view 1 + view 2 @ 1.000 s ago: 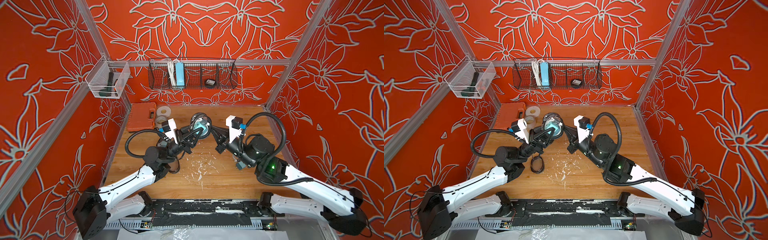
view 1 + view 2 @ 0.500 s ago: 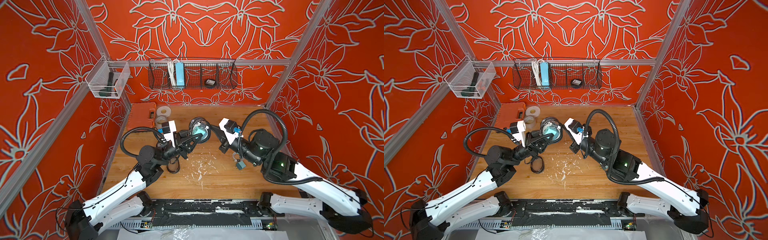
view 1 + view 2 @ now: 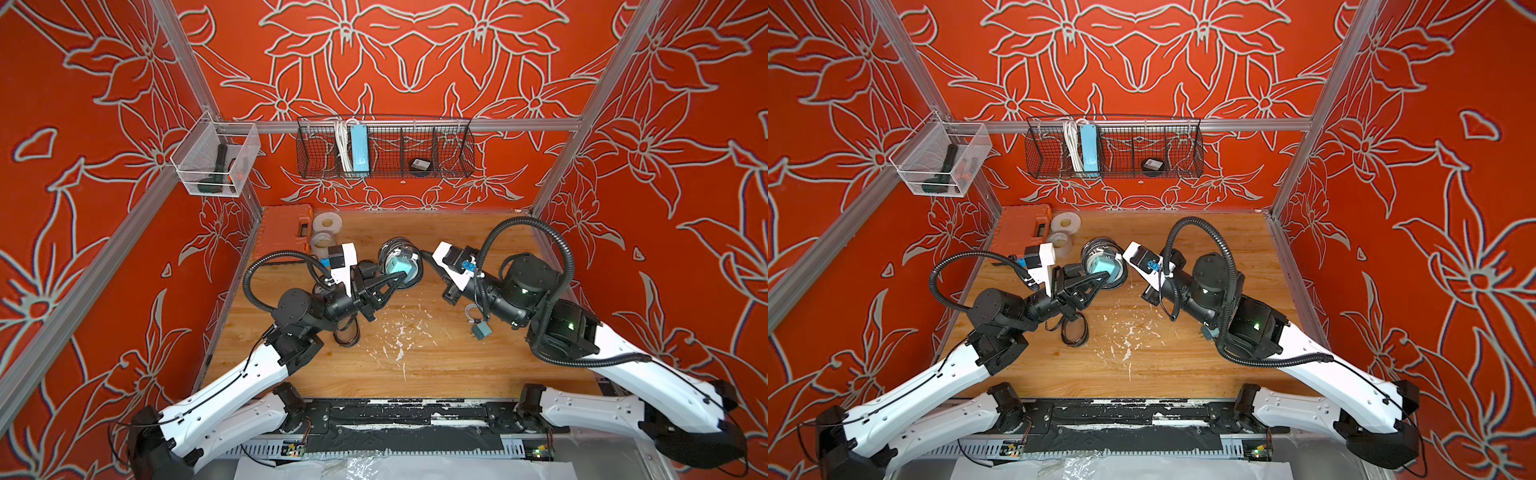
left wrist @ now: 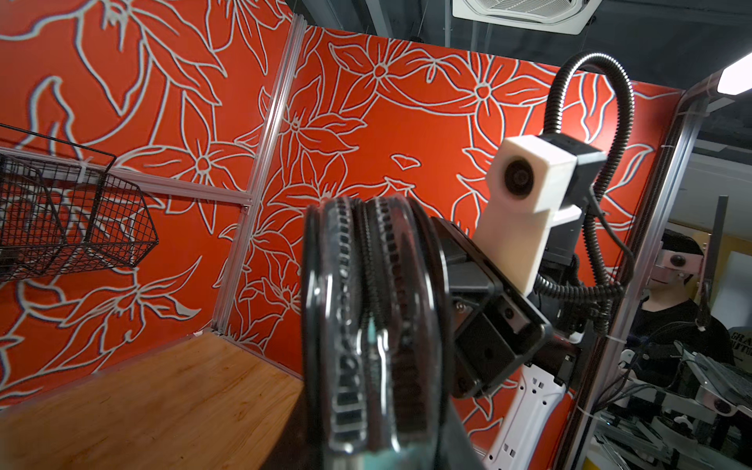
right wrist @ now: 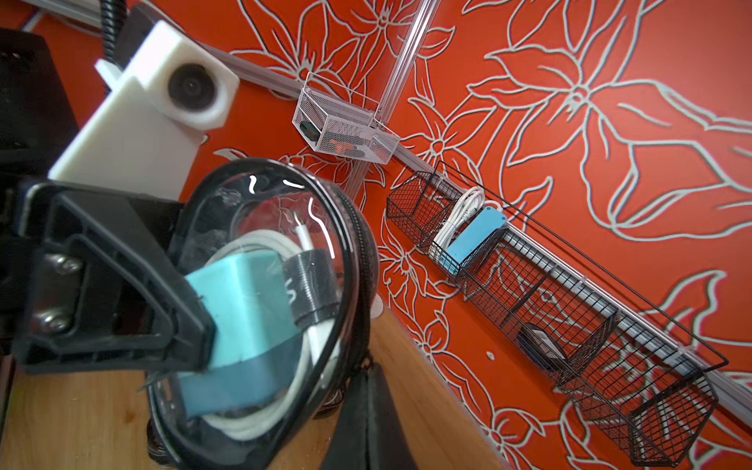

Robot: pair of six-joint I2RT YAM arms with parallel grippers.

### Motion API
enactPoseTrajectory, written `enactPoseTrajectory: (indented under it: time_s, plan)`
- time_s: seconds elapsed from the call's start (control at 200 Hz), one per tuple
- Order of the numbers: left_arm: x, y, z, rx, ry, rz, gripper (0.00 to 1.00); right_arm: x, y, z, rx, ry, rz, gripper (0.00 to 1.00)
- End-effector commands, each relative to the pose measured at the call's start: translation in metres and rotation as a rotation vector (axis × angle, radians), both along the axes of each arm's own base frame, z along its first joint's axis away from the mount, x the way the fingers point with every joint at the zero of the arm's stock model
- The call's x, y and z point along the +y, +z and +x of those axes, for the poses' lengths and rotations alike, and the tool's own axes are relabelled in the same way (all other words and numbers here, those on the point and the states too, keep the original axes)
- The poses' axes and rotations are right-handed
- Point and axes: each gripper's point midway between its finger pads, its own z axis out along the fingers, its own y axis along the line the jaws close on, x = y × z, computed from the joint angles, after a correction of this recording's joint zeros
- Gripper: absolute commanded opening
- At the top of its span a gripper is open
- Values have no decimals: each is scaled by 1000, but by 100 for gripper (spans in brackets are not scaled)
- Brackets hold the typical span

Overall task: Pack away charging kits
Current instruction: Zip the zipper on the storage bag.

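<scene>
Beneath right arm (image 3: 519, 286), teal adapter (image 3: 481, 331) half hidden; cable (image 3: 468, 311) barely visible.

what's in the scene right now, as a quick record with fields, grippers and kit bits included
left gripper: shut on case, one finger across its clear face
right gripper: shut, at the case's rim; what it pinches is unclear
inside case: teal plug, coiled white cable
on table: loose plug and loose cable by the right arm; second case by the left arm
basket: blue strip, on the back wall
</scene>
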Motion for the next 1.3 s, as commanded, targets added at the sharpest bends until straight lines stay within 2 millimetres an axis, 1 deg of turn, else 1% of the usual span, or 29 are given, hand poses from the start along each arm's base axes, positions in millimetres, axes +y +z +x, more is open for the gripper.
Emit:
enactPoseTrajectory:
  time_s: [0.0,0.06,0.12,0.17,0.26,0.315,0.39,0.475,0.535,0.555,0.641,0.721,0.811,0.896,1.056,1.161,1.296]
  plan:
    - [2,14,-4,-25,-19,-37,18,-12,32,-13,26,50,245,0]
    - [7,23,-7,-54,-12,-76,36,-16,30,-12,66,47,324,0]
    - [13,30,-11,-85,-7,-125,49,-21,31,-10,115,40,407,0]
    - [17,34,-15,-113,-7,-157,57,-23,32,-7,161,31,470,0]
    - [25,39,-18,-144,-6,-231,71,-22,32,-5,226,47,555,0]
    - [27,40,-18,-152,-9,-263,77,-20,35,-5,243,61,596,0]
    - [28,37,-13,-139,2,-288,84,-21,40,-1,253,50,640,0]
    - [30,32,-10,-143,12,-320,88,-23,49,1,258,42,677,0]
    - [35,34,-10,-165,29,-354,90,-21,55,0,261,67,705,0]
    - [29,27,-1,-145,38,-345,91,-21,58,-1,262,76,715,0]
    - [25,27,10,-137,58,-356,94,-18,66,-4,275,111,747,0]
    - [19,33,9,-165,27,-370,94,-16,71,-4,279,128,772,0]
    - [15,44,2,-210,-27,-387,93,-12,75,-4,266,143,778,0]
    - [14,51,12,-191,7,-390,95,-13,80,-7,256,161,785,0]
    - [18,63,2,-259,-12,-431,95,-10,79,-4,267,156,793,0]
    - [17,71,6,-260,0,-437,95,-5,79,-3,278,167,795,0]
    - [13,74,9,-263,-6,-440,94,2,79,-4,298,201,797,0]
